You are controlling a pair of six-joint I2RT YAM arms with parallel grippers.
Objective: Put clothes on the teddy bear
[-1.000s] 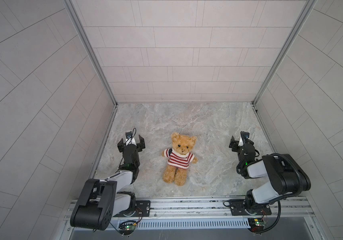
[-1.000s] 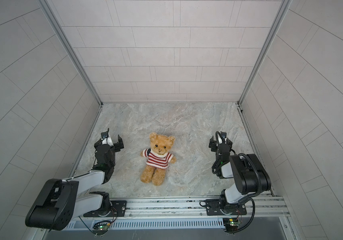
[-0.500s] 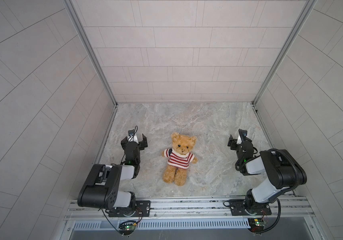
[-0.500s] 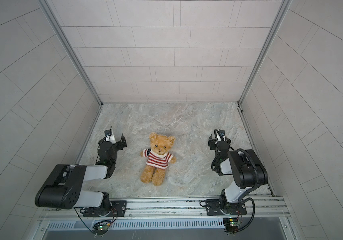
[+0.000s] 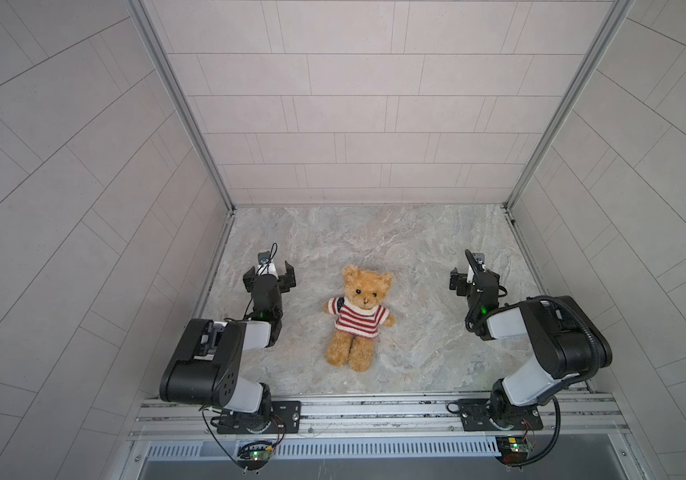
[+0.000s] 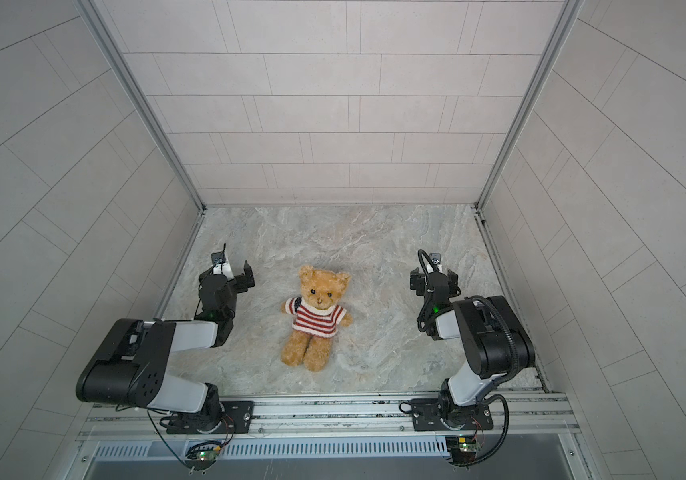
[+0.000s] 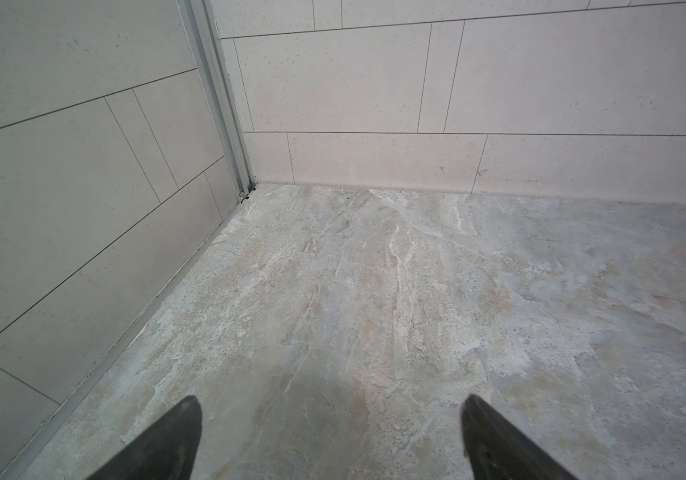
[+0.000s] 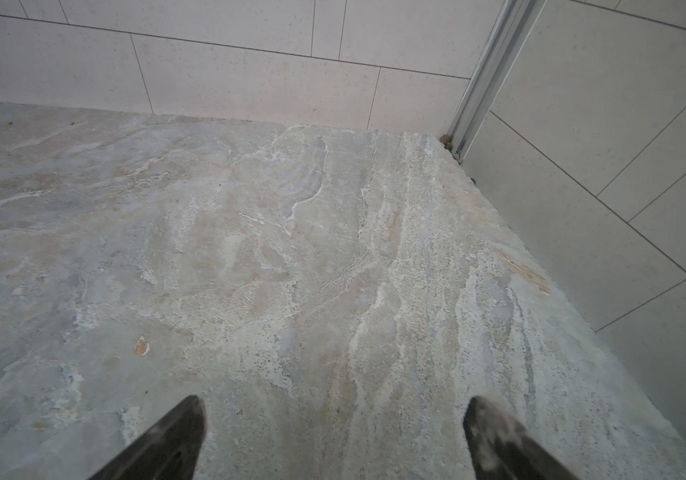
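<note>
gaping fully — left gripper (image 5: 270, 275) empty | right gripper (image 5: 475, 279) empty | teddy bear (image 5: 367, 286) apart

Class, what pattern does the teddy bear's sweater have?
Red-and-white stripes across the sweater on the teddy bear, clearest in a top view.

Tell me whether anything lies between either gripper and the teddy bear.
Nothing visible does. The teddy bear, wearing its striped sweater, lies on its back between the left gripper and the right gripper, with only bare tabletop on either side. Both grippers are open and empty.
</note>
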